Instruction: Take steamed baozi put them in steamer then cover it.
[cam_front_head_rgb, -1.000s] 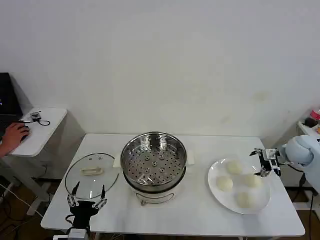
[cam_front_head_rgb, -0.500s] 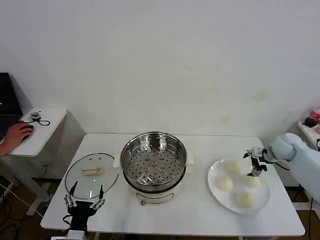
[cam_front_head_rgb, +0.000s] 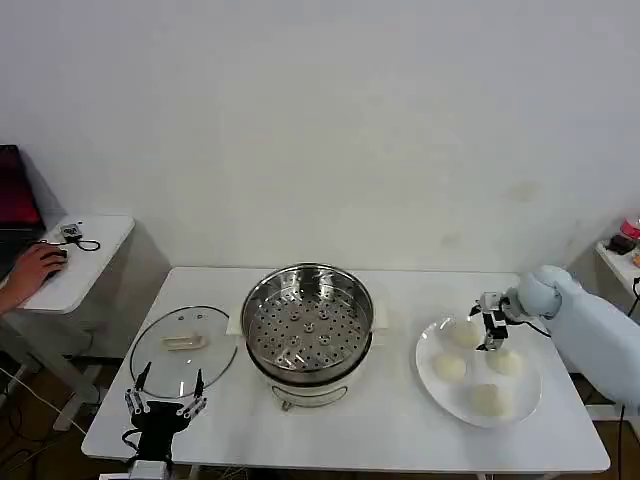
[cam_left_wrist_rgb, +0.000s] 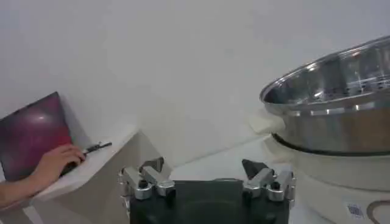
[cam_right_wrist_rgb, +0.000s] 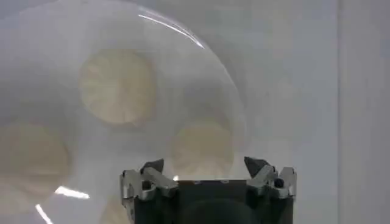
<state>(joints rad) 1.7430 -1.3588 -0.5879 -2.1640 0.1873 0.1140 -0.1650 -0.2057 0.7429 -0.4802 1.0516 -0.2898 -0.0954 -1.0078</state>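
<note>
White wall is backing a white counter (cam_front_head_rgb: 380, 430), and the right gripper (cam_front_head_rgb: 489, 329) is sliding in from the counter's right edge: a second ago it was hanging by the plate's outer rim, and now it is hovering over the plate (cam_front_head_rgb: 430, 375), above the gap between the two far baozi. Its fingers are standing apart with nothing between them, and in the right wrist view the right gripper (cam_right_wrist_rgb: 207, 172) is looking straight down on the buns. All four baozi (cam_front_head_rgb: 450, 367) are sitting on the plate as before, none of them in the steamer (cam_front_head_rgb: 307, 322) yet. That steamer is sitting open at mid-counter, its perforated tray bare, with clear counter between it and the plate. A glass lid (cam_front_head_rgb: 183, 350) is lying flat to its left, just beside it. The left gripper (cam_front_head_rgb: 161, 402) is waiting at the near left edge by the lid, spread wide and holding nothing, sitting at about the same height as a second ago. Bare counter is running along the near edge in front of steamer and plate.
</note>
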